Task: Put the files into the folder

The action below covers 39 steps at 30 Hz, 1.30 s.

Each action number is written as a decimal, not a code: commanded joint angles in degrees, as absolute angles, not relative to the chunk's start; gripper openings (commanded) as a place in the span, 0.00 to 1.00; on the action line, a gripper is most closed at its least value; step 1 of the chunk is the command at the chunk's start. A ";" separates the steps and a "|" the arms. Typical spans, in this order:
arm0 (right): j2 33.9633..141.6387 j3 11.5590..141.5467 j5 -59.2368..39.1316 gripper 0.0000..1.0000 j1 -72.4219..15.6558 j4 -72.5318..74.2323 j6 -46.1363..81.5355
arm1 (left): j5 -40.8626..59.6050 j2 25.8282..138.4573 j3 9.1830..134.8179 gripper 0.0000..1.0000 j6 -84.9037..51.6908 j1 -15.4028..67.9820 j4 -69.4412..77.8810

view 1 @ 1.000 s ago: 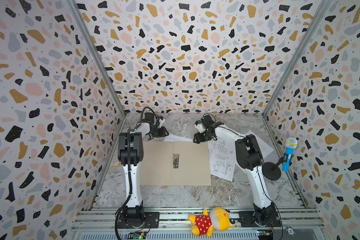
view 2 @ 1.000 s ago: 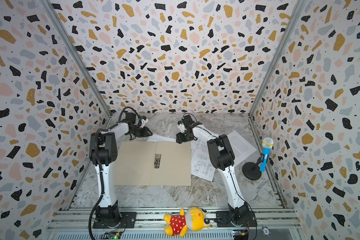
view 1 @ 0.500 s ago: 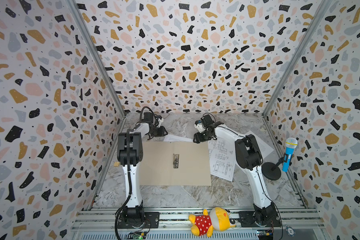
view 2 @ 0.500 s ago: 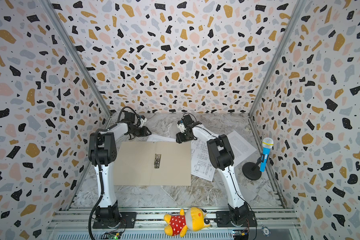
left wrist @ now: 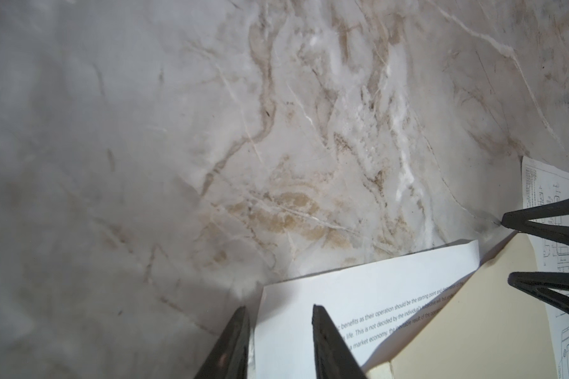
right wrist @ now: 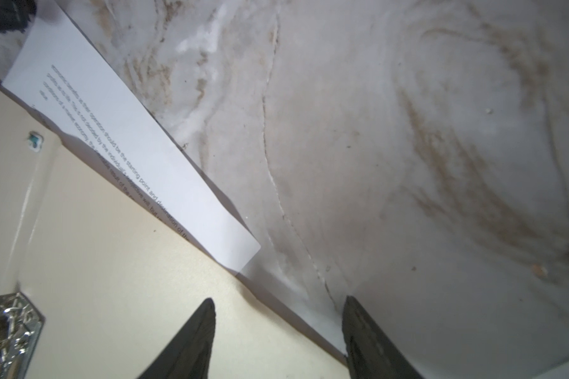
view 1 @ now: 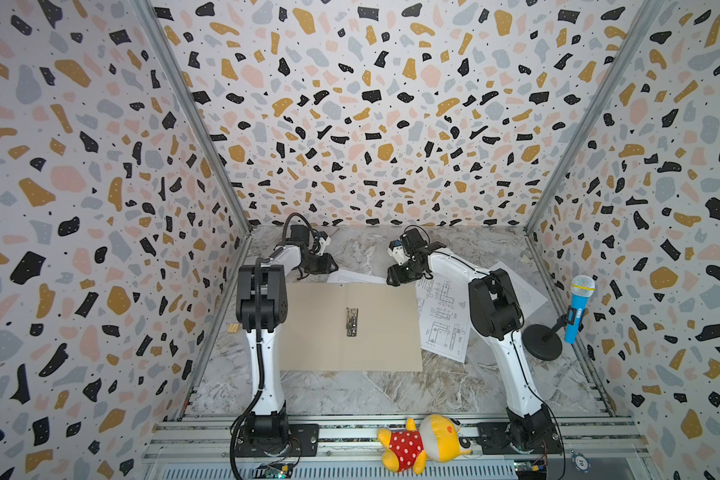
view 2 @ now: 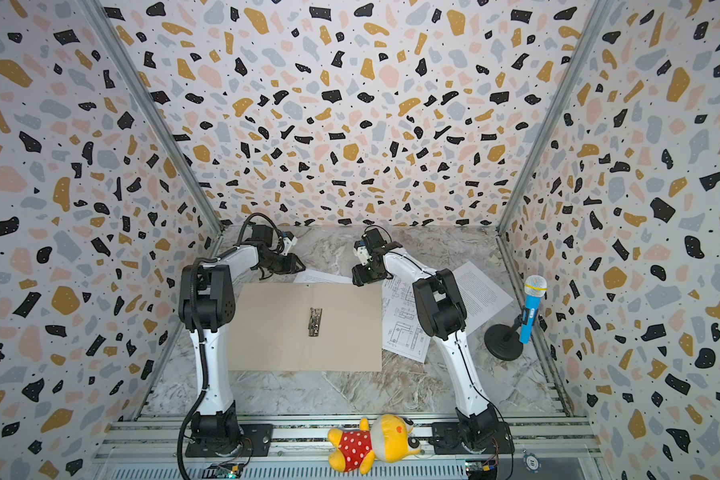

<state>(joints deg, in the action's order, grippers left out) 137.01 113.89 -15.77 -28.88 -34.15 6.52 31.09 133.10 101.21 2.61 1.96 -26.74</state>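
The tan folder lies open and flat, its silver clip on the spine. A printed text sheet pokes out from under the folder's far edge. My left gripper is open at that sheet's left corner, one finger over the paper and one over the table. My right gripper is open and straddles the folder's far right edge. A sheet with line drawings lies right of the folder. Another text sheet lies farther right.
A blue toy microphone on a black round stand stands at the right wall. A yellow plush toy in a red dotted dress lies on the front rail. Patterned walls close in the left, back and right sides.
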 commanded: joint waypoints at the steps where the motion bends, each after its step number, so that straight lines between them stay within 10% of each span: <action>1: 138.07 115.77 -14.09 0.63 -28.78 -37.77 5.82 | 31.19 135.17 102.48 0.34 3.77 2.42 -29.11; 23: 139.90 118.76 -16.43 0.63 -28.82 -38.50 5.87 | 35.16 134.79 100.14 0.25 1.24 2.46 -26.02; 39: 141.05 120.44 -17.26 0.63 -29.11 -38.72 5.80 | 36.89 133.26 97.53 0.43 -0.74 2.38 -23.90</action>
